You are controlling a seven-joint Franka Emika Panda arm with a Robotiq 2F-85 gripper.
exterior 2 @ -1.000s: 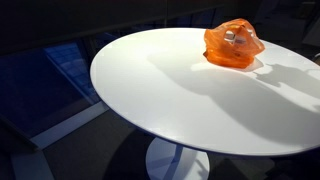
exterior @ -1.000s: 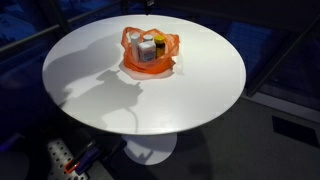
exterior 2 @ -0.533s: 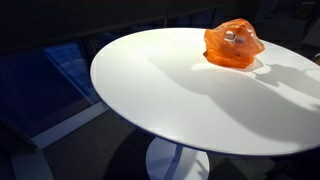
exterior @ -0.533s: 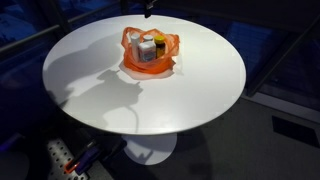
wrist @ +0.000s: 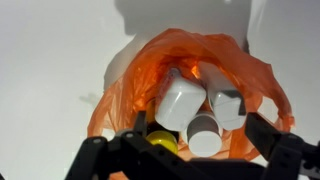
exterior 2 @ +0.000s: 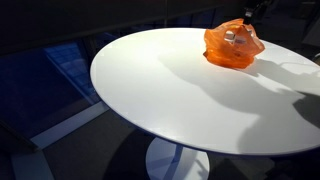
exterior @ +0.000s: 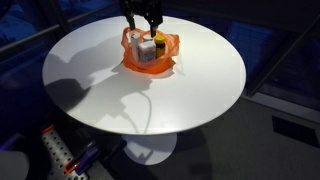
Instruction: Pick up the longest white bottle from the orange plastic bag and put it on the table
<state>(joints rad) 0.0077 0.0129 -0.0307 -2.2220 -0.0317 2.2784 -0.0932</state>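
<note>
Tool (exterior: 141, 20) spread wide, hanging over the orange plastic bag (exterior: 150, 64) on the worktop (exterior: 90, 85), longest white bottle (wrist: 203, 134) looks upright inside among others, so centre on it, descend straight, clear the stubby bottle (wrist: 180, 100).

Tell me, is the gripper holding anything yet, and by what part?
Nothing is held. The gripper hangs open above the orange plastic bag, and the bottles lie untouched inside it.
</note>
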